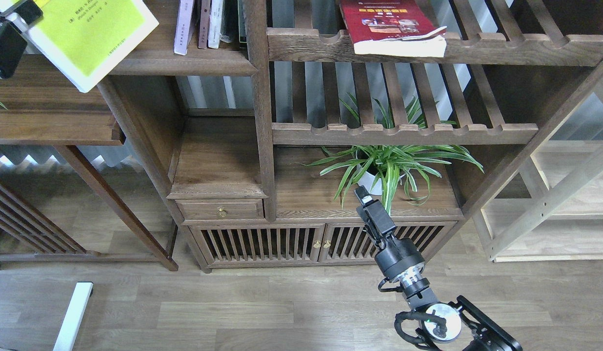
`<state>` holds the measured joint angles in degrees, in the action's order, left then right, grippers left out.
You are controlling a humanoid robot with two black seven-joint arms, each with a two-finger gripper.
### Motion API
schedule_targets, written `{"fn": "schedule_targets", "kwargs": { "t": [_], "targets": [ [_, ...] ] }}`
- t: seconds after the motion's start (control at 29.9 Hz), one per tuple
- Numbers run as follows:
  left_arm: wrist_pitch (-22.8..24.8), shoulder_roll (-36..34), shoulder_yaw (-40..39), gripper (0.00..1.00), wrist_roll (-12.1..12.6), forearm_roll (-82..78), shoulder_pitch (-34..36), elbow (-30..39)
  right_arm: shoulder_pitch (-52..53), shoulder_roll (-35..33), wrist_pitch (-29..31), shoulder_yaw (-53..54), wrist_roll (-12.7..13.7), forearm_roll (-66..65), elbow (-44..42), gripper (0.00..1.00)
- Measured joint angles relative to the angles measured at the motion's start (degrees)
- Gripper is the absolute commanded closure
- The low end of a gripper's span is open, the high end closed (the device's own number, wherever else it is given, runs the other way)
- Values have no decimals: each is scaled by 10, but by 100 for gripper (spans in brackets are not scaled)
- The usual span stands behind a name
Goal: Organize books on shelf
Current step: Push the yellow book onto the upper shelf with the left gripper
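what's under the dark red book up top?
The dark red paperback with yellow band lies on a slatted rack with scalloped front rail, its white page edge overhanging the rail. Slats directly beneath are covered. Lower down: another slatted rack, then a potted green plant.

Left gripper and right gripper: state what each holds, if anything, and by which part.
The left gripper grips the yellow-green book by its left edge. The right gripper holds nothing.

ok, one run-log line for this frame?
left gripper: shut on yellow-green book, above shelf | right gripper: idle near plant | red book: on slatted rack
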<state>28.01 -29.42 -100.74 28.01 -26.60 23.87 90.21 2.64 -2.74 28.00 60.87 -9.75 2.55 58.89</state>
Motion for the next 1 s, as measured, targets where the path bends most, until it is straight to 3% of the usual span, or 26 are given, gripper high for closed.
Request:
{"fn": "schedule_targets", "kwargs": {
  "t": [0.4,1.0],
  "targets": [
    [-1,2,25,98,0,-12,14,-2,2,0,0,3,0,0,0,1],
    [0,-4,-21,98,0,-9,-6,-22,7,0,0,3,0,0,0,1]
  ]
}}
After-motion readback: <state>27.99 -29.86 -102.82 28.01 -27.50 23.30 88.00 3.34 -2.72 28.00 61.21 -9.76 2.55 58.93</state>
